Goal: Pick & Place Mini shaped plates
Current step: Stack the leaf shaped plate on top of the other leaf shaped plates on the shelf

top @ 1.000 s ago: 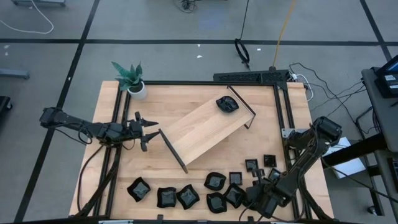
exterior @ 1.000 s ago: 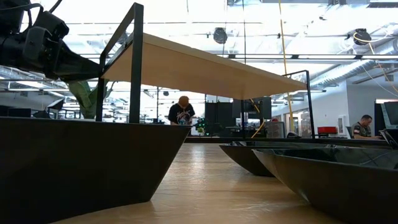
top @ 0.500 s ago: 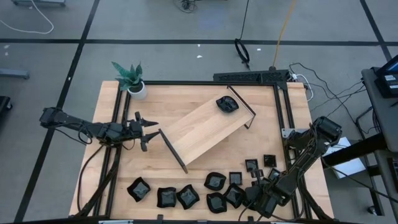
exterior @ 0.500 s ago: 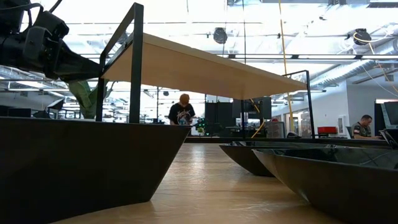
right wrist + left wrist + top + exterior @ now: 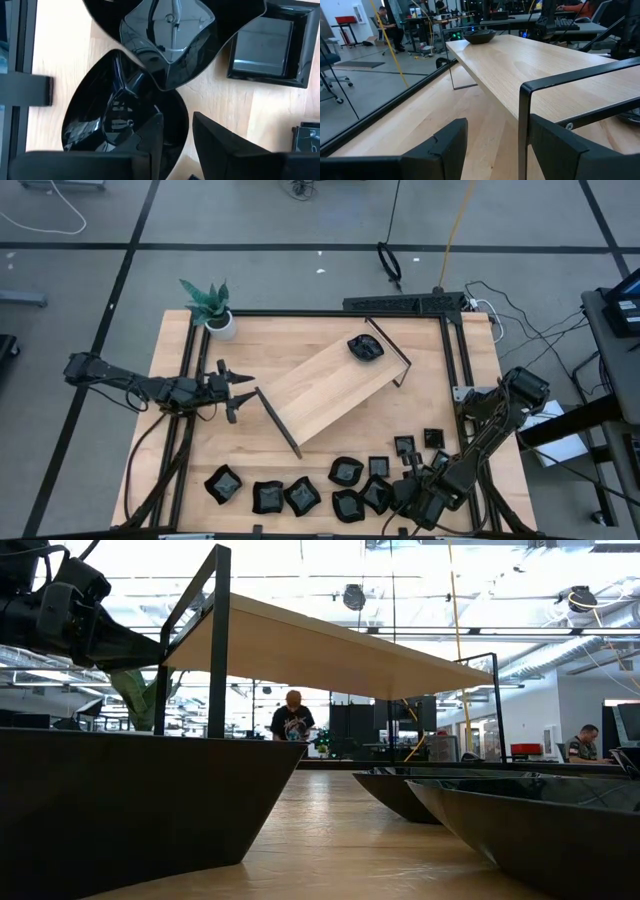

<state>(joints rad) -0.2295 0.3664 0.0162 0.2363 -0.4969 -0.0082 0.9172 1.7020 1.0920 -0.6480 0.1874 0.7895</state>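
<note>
Wooden tray holds 1 black plate at far end.

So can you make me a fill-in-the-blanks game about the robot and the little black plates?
1. Just ____ black plate sits on the wooden tray.
2. The potted plant stands at the table's far ____ corner.
3. The left hand waits beside the tray with its fingers ____.
4. The right hand is above a ____ plate.

Missing words: one; left; open; black

high: overhead, straight down | low: tabletop level | wrists: close, left forward, right down | shared by all but right wrist: wooden tray
</note>
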